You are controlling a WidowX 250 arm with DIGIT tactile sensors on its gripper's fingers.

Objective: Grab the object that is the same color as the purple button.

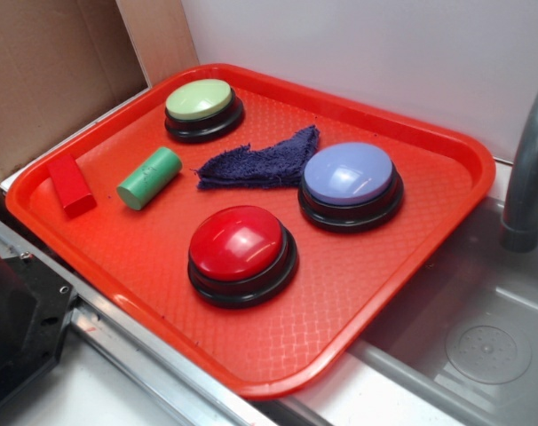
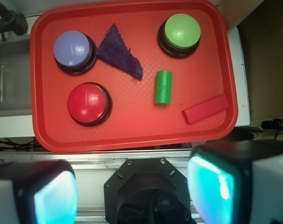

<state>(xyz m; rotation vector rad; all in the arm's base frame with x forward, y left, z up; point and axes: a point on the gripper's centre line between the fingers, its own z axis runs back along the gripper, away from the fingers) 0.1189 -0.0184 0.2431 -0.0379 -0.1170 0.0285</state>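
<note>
A dark purple-blue fuzzy rag (image 1: 262, 161) (image 2: 119, 52) lies crumpled on the red tray (image 1: 375, 293) (image 2: 132, 130), touching the left side of the purple button (image 1: 349, 183) (image 2: 73, 50) with its lavender dome and black base. My gripper (image 2: 133, 189) shows only in the wrist view, high above and short of the tray's near edge, over the robot base. Its two teal pads (image 2: 56, 198) stand far apart with nothing between them, so it is open. In the exterior view the gripper is out of sight.
On the tray also stand a red-domed button (image 1: 241, 251) (image 2: 88, 103), a light green-domed button (image 1: 201, 106) (image 2: 181, 31), a green cylinder (image 1: 149, 177) (image 2: 163, 87) and a red block (image 1: 71, 184) (image 2: 205, 108). A grey faucet (image 1: 528, 169) and sink (image 1: 482, 346) lie right of the tray. Cardboard (image 1: 47, 71) stands at the back left.
</note>
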